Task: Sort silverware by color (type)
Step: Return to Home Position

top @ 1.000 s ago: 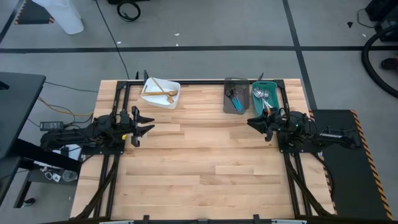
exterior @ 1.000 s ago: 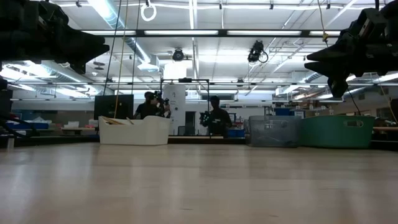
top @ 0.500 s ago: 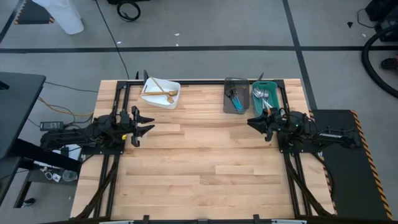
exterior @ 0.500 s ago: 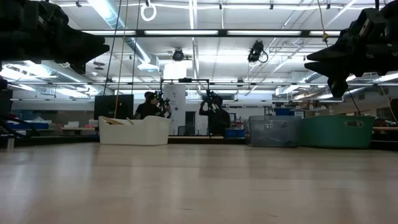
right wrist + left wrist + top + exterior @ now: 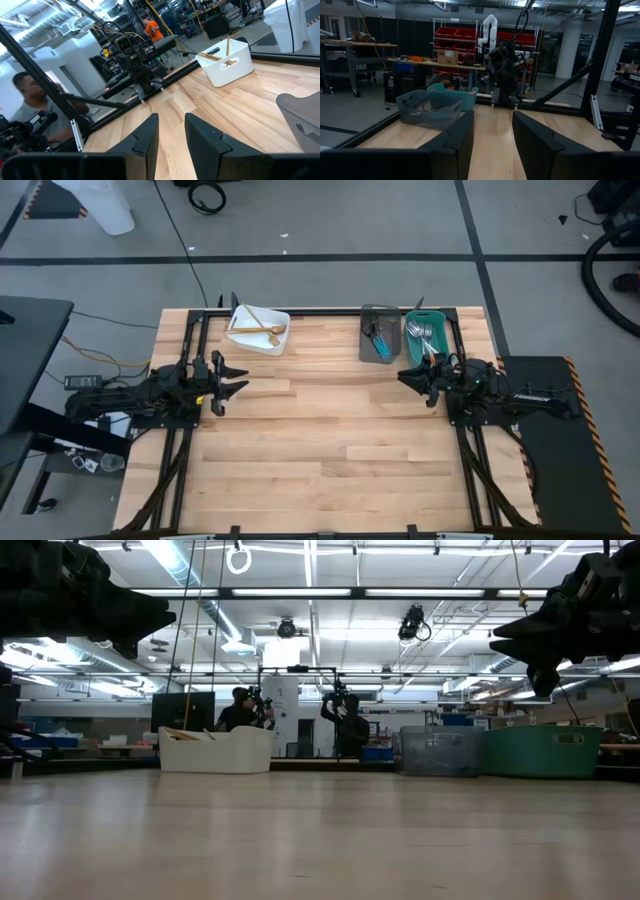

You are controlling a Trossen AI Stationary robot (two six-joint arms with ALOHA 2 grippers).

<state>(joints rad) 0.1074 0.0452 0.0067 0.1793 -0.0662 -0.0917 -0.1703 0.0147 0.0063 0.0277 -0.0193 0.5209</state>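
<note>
The silverware lies sorted in three bins at the table's far edge. Tan pieces (image 5: 262,328) are in the white bin (image 5: 283,340), blue-handled ones (image 5: 378,340) in the grey bin (image 5: 366,330), and silvery-ended ones (image 5: 421,333) in the teal bin (image 5: 412,348). My left gripper (image 5: 236,378) hovers open by the table's left edge, pointing level toward the right. My right gripper (image 5: 405,377) hovers open by the right edge, in front of the teal bin, pointing left. Nothing is between the fingers of either gripper (image 5: 492,145) (image 5: 172,142).
Bare wooden tabletop (image 5: 330,440) stretches between the two grippers and toward the near edge. A black frame rail (image 5: 330,311) runs along the far edge behind the bins. People (image 5: 345,725) stand in the room beyond the table.
Both arms and all three bins have stayed still. Only a person in the room behind the table has shifted and raised their arms.
</note>
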